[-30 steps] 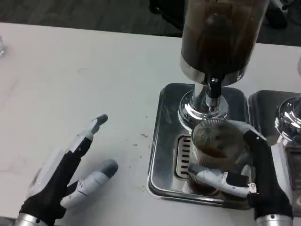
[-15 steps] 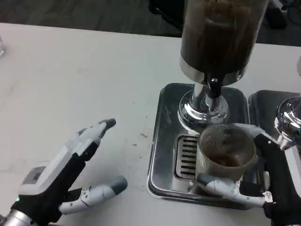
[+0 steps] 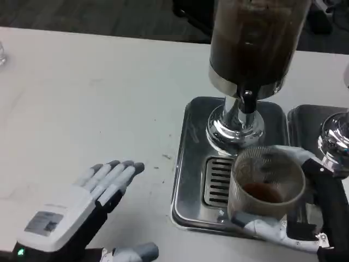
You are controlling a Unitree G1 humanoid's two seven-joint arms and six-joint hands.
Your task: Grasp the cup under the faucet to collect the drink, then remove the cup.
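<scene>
A clear plastic cup [image 3: 265, 188] with a little brown drink in its bottom is held by my right hand [image 3: 305, 218], whose fingers wrap around it from the right and below. The cup hangs above the front of the steel drip tray [image 3: 188, 164], in front of and below the faucet [image 3: 248, 102] of the dark drink dispenser [image 3: 252, 43]. My left hand [image 3: 82, 210] is held open above the white table to the left of the tray, back up and fingers spread, holding nothing.
A second steel tray [image 3: 299, 123] and another dispenser base [image 3: 335, 139] stand at the right edge. The slotted grate [image 3: 217, 180] sits in the first tray. A glass object [image 3: 1, 54] shows at the far left edge. Bare white table lies left of the tray.
My right hand has drawn the cup toward me and slightly right, away from under the faucet. My left hand has turned palm down and moved nearer the front edge.
</scene>
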